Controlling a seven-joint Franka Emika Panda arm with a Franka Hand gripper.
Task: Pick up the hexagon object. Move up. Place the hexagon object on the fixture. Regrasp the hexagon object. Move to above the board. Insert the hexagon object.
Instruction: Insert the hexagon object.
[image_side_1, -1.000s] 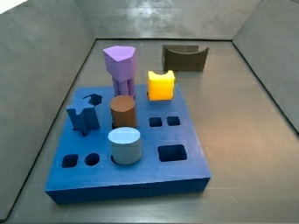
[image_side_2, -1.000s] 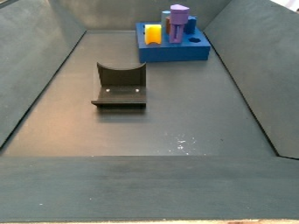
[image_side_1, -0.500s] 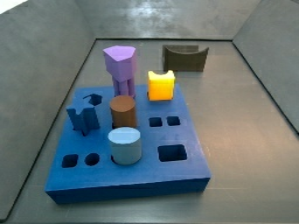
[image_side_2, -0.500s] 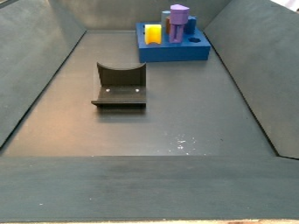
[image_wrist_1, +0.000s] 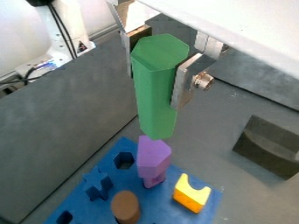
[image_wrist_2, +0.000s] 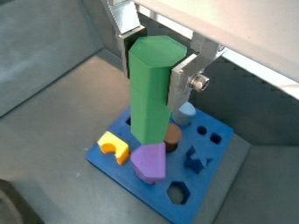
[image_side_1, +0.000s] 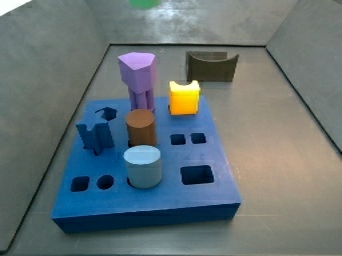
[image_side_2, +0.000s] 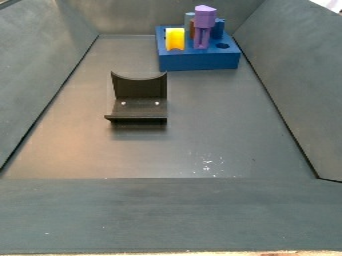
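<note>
The hexagon object (image_wrist_1: 156, 96) is a green six-sided bar, hanging upright high above the board (image_wrist_1: 82, 188) in both wrist views (image_wrist_2: 149, 92). My gripper (image_wrist_1: 158, 74) is shut on its upper part, a silver finger (image_wrist_2: 184, 80) pressed against each side. In a side view only a blurred green tip (image_side_1: 143, 3) shows at the top edge, above the blue board (image_side_1: 160, 200). The fixture (image_side_1: 211, 66) stands on the floor beyond the board, a dark notched block (image_side_2: 136, 98) with nothing on it.
The board carries a purple peg (image_side_1: 136, 72), a yellow piece (image_side_1: 183, 96), a brown cylinder (image_side_1: 140, 127), a light blue cylinder (image_side_1: 142, 165) and a dark blue piece (image_side_1: 94, 135). Several open holes lie along its near side (image_side_1: 197, 175). Grey walls enclose the floor.
A green tip has come into a side view at its top edge; before, nothing of the bar showed there. Board, pegs and fixture have not moved.
</note>
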